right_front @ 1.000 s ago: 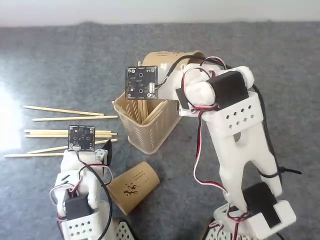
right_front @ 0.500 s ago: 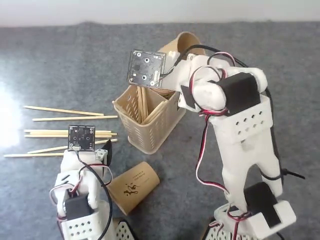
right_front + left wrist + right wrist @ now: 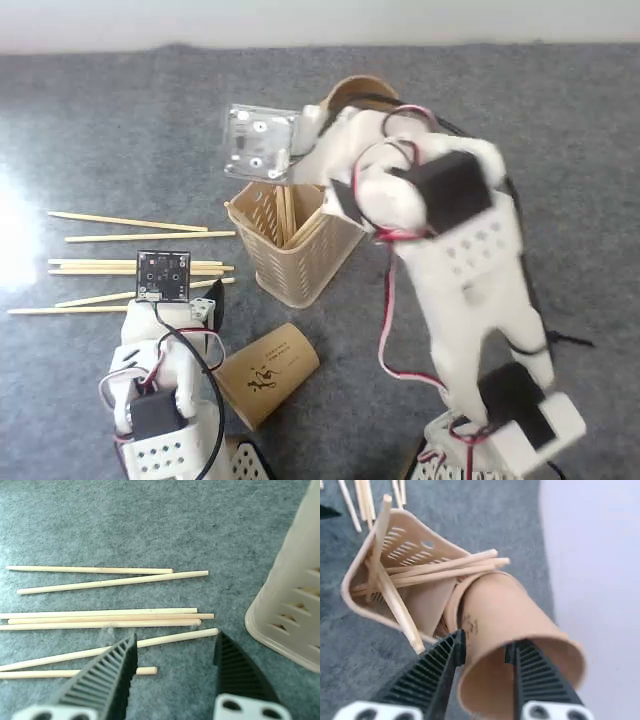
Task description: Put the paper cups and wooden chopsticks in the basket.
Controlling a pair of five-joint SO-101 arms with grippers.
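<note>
My right gripper is part open around the wall of a brown paper cup, one finger outside it and one inside. The cup leans over the far side of the cream basket, its closed end down beside several wooden chopsticks standing inside. My left gripper hangs open just above several loose chopsticks on the grey mat, left of the basket. These chopsticks lie roughly parallel. A second paper cup lies on its side near the left arm's base.
The grey mat covers the table up to a white wall at the back. The right arm's white body stretches over the space to the right of the basket.
The right arm has swung its wrist to the left and tipped the cup from lying across the basket top to a steeper tilt. The left arm has not moved.
</note>
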